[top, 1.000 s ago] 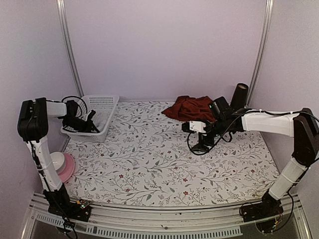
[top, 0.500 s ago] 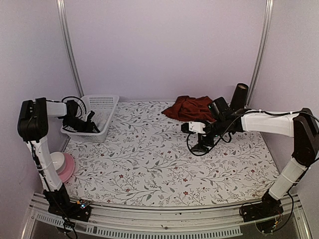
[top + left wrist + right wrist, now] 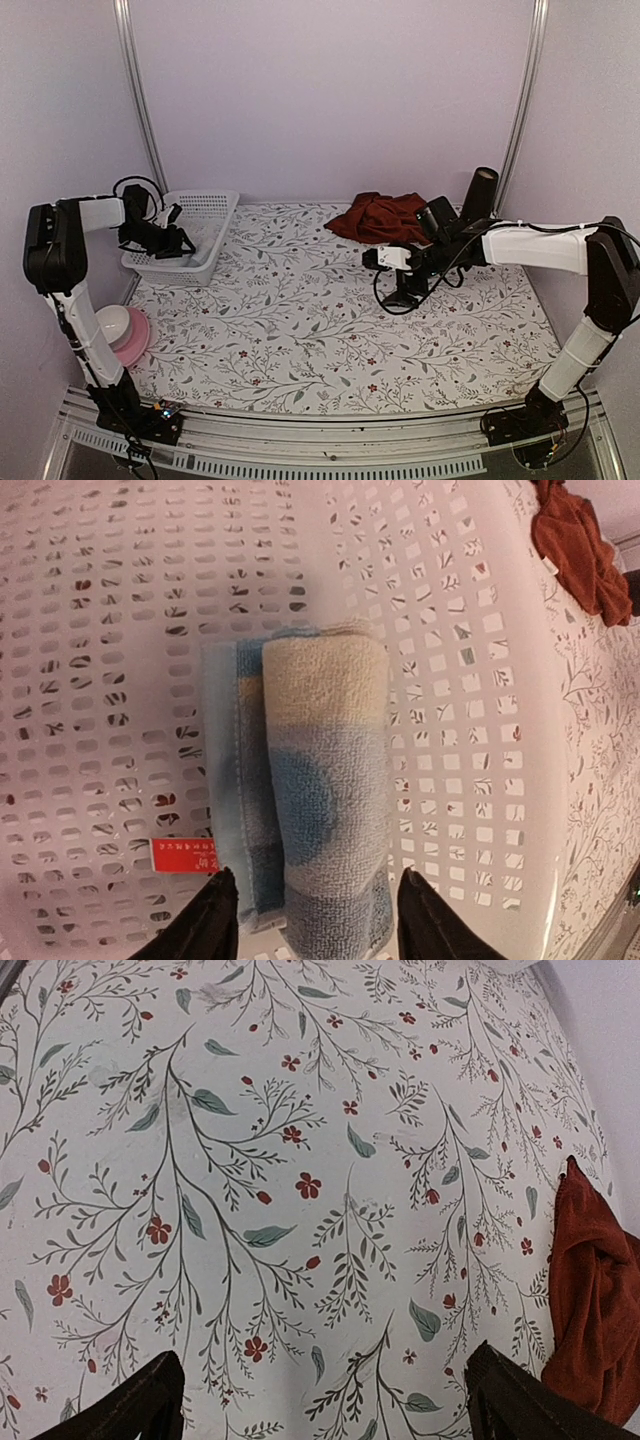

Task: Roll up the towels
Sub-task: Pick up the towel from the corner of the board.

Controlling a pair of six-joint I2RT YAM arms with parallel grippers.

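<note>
Checked towel [image 3: 325, 780] lies rolled in basket [image 3: 480, 680], left claw [image 3: 318, 900] parted astride it. Maroon towel [image 3: 600, 1300] sits crumpled near wide-open right claw [image 3: 325, 1395]; likely next: spreading it on table [image 3: 250, 1160].

Towels: two. One is the maroon towel [image 3: 380, 217]; one is the checked towel [image 3: 320, 800], which bears one red tag [image 3: 183, 855].

Baskets: one white basket [image 3: 205, 202].

Dishes: one pink dish [image 3: 138, 342], with one white rounded item [image 3: 112, 322] on it.

Cylinders: one black cylinder [image 3: 481, 192].

Desks: one desk [image 3: 320, 340] with a floral cover.

Arms: two. The left arm [image 3: 95, 212] has two fingers [image 3: 205, 925]; the right arm [image 3: 530, 248] likewise has two fingers [image 3: 510, 1400]. Total fingers: four.
</note>
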